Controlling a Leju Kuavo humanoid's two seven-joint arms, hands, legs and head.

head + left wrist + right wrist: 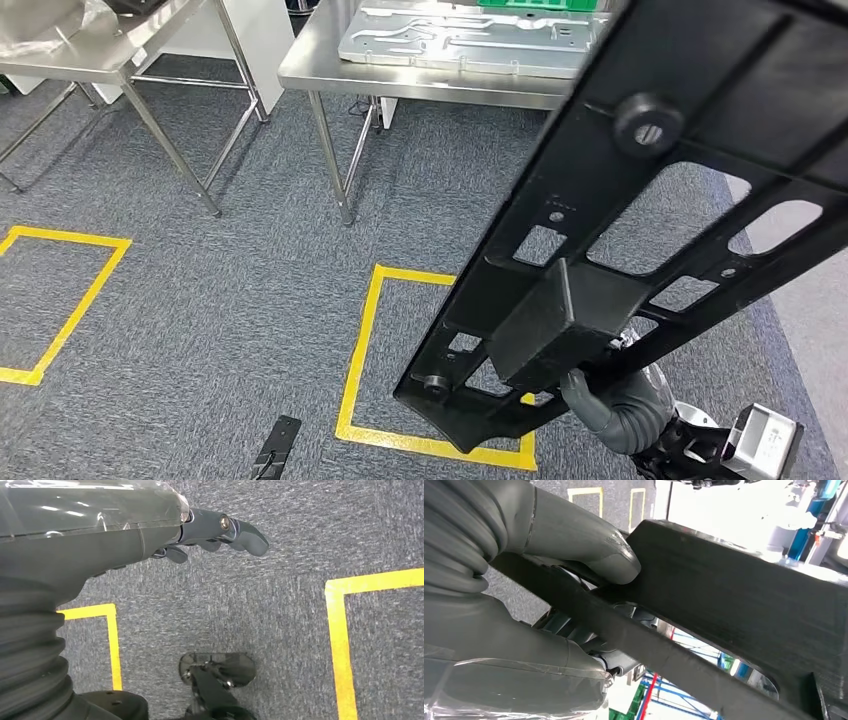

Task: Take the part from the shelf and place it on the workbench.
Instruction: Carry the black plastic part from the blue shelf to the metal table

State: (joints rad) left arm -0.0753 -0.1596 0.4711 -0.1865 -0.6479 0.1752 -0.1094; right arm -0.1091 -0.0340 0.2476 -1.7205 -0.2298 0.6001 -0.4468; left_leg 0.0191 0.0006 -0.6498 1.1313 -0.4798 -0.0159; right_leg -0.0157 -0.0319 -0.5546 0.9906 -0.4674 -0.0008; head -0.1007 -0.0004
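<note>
Fingers (589, 540) of my right hand (610, 400) are clamping the black part (640, 220) underneath, tilting it clear while I'm approaching the bench (420, 75); left hand (210, 532) fingers are hanging loosely spread.

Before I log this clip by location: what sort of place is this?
Probably a factory or workshop floor: steel workbenches, a metal panel on one, and yellow floor boxes.
</note>
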